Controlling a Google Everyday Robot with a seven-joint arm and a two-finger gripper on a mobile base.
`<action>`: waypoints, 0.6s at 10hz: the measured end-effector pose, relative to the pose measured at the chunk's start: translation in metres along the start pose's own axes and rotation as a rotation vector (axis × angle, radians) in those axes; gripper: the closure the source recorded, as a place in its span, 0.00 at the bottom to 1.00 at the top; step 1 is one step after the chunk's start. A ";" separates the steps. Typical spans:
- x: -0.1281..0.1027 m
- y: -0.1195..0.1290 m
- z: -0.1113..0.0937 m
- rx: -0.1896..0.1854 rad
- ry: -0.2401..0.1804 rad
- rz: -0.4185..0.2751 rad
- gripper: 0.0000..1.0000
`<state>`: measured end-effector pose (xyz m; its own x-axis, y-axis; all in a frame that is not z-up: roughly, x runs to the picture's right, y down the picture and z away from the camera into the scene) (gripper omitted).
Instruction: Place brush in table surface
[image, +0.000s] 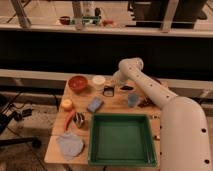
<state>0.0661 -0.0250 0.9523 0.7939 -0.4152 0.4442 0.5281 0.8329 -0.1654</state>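
The brush (109, 91), with its dark squarish head and pale bristles, hangs just over the table surface (114, 106) between the white cup and a small black slab. My gripper (115, 82) is right above it at the end of the white arm, which reaches in from the lower right. It is shut on the brush's upper end. The slim handle is mostly hidden by the gripper. I cannot tell whether the brush head touches the wood.
Left of the brush stand a red bowl (78, 82) and a white cup (99, 81). The black slab (127, 88) and a blue cup (132, 100) are to the right. A blue sponge (94, 104), green tray (121, 139), grey cloth (70, 145), red pepper (70, 119) and yellow object (66, 104) fill the front.
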 end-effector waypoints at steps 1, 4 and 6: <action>0.001 0.004 0.006 -0.014 0.002 0.000 0.80; 0.006 0.010 0.012 -0.042 0.012 0.001 0.80; 0.011 0.015 0.016 -0.062 0.019 0.006 0.80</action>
<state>0.0778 -0.0110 0.9684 0.8024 -0.4173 0.4265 0.5402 0.8116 -0.2222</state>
